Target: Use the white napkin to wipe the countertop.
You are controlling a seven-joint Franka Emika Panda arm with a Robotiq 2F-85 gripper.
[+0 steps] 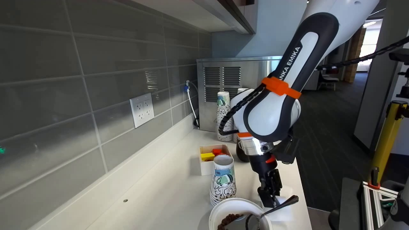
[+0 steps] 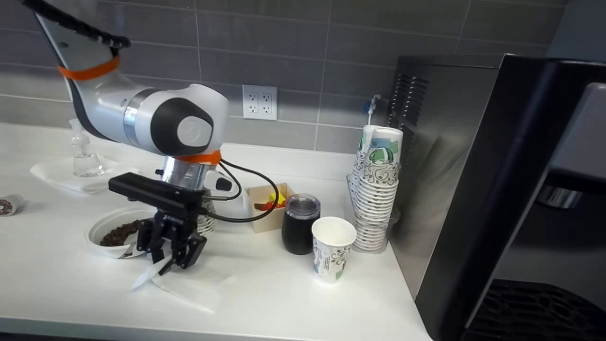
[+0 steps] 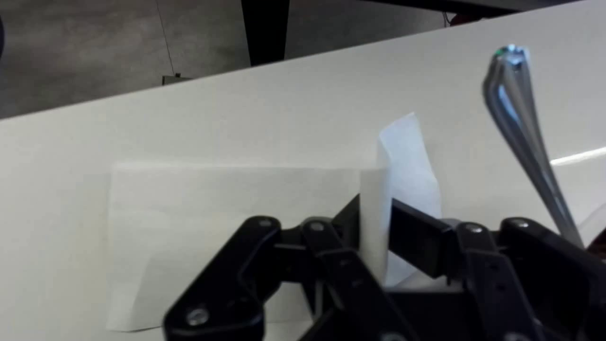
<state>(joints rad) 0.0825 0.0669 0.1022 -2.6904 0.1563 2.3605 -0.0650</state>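
Note:
The white napkin (image 3: 189, 218) lies on the cream countertop (image 3: 236, 123) in the wrist view, one part flat and one part folded up. In an exterior view its raised flap (image 2: 149, 274) sticks out beside the fingers. My gripper (image 3: 375, 203) is nearly closed, with the folded napkin filling the narrow gap between its fingertips. In both exterior views the gripper (image 1: 269, 203) (image 2: 174, 266) points down, low over the countertop (image 1: 166, 191) (image 2: 284, 308), near its open front edge. Part of the napkin is hidden behind the fingers.
A white bowl (image 1: 213, 217) of brown cereal with a spoon (image 3: 525, 132) stands close beside the gripper. Nearby are stacked paper cups (image 1: 223, 183), a small box (image 2: 265, 220), a black tumbler (image 2: 298, 234) and a single cup (image 2: 331, 258). A steel machine (image 2: 445, 166) stands at the counter's end.

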